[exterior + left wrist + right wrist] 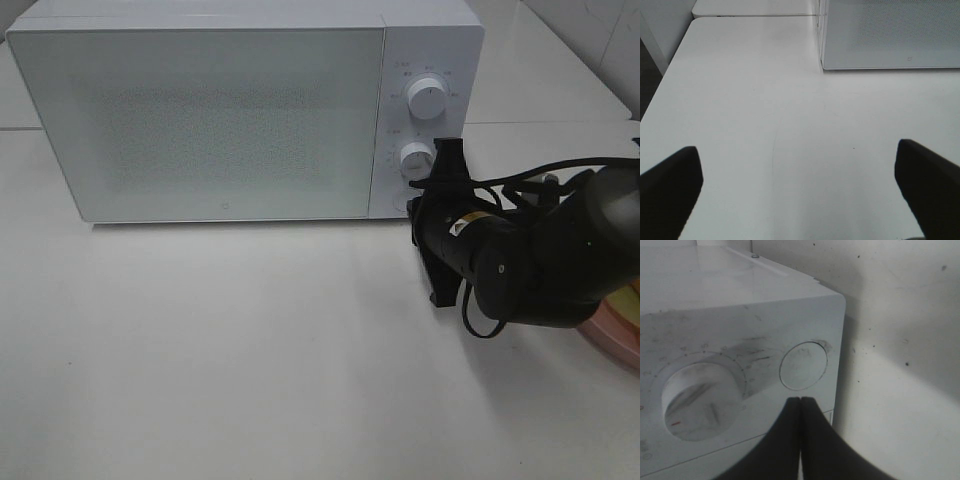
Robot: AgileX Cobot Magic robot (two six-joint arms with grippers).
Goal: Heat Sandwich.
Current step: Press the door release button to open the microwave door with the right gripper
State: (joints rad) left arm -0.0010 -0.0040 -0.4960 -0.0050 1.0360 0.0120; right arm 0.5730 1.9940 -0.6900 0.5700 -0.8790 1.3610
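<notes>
Sandwich point(631, 296): you only get a tan-yellow sliver at the far right edge of the high view. It sits on the pink plate point(612, 338) on the table point(250, 350), near-right of the microwave point(200, 120). Most of it is hidden behind your right arm, so you can't make out the bread or the filling.

The microwave door is closed. The control panel on its right side has an upper knob point(428, 98) and a lower knob point(416, 158).

Your right gripper point(800, 405) has its fingers pressed together with nothing between them. It points at the near-right corner of the panel, with the tips right at the round button point(803, 365) beside the lower knob. You can't tell whether they touch it.

Your left gripper point(800, 195) is spread wide and holds nothing. It hangs over bare table on the left, near side, well apart from the microwave front. It's out of frame in the high view.
</notes>
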